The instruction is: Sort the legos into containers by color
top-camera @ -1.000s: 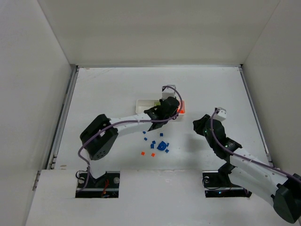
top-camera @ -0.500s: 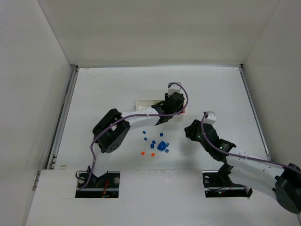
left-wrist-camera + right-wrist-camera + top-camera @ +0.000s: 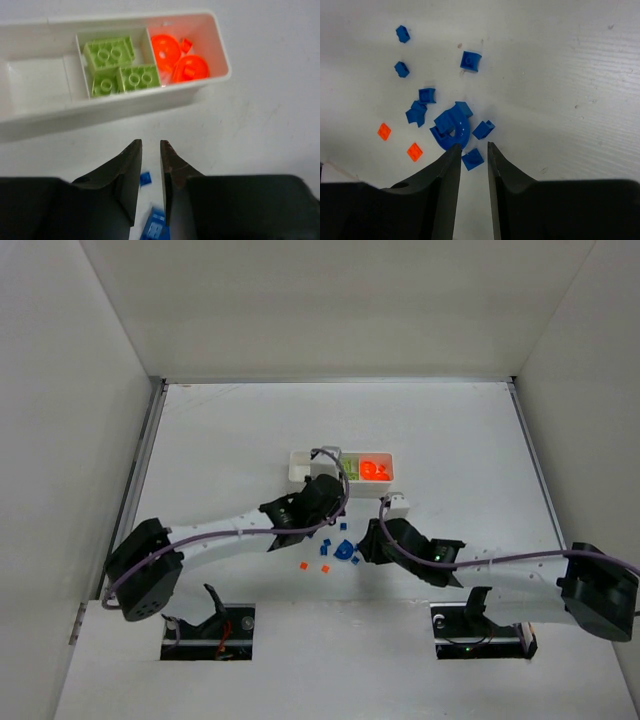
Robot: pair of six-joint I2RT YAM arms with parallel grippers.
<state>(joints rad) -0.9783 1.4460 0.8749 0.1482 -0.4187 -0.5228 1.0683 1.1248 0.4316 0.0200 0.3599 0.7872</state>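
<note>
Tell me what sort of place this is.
Probably a robotics lab test cell: a white table boxed in by white panels, two black-and-white robot arms mounted at its edge, blue plastic bricks near a white plastic tray.

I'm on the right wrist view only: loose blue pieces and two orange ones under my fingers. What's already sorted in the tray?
Observer: Three lime green bricks lie in the middle compartment of the white tray.
Operator: Any orange in there?
Observer: Yes, two round orange pieces and a small one lie in an end compartment.
Operator: Blue?
Observer: None shows; the other end compartment looks bare.
</note>
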